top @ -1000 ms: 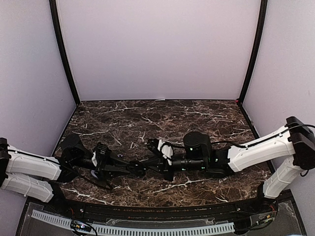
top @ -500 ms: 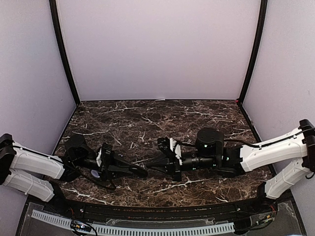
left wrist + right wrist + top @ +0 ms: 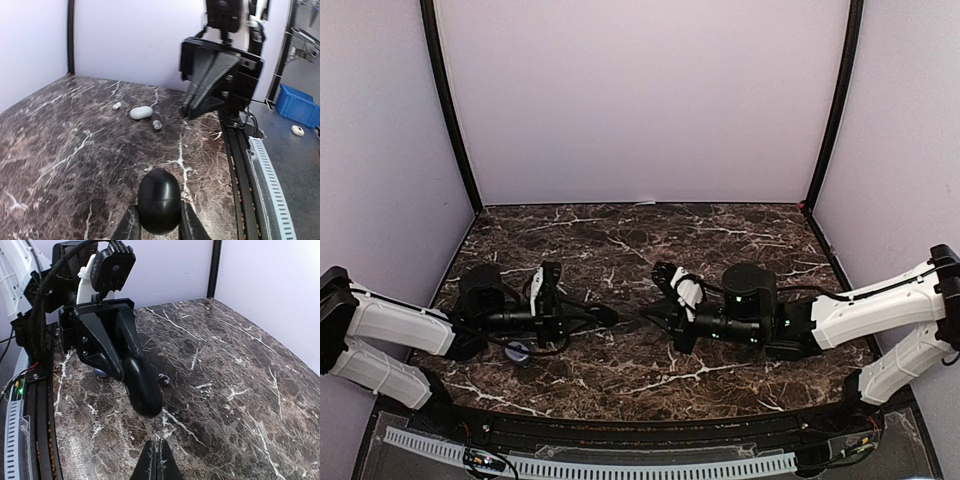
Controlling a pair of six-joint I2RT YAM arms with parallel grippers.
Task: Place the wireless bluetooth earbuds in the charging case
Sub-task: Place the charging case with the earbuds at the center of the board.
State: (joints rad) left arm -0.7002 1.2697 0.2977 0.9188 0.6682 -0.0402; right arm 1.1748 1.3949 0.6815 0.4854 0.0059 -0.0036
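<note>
Grippers parted at the black oval case (image 3: 159, 200).
The right gripper (image 3: 648, 313), which met the case a second ago, has backed off to its right, leaving a gap. The left gripper (image 3: 592, 316), carrying the case, has turned level and seemingly lowered it slightly, though the overhead view is dark.
</note>
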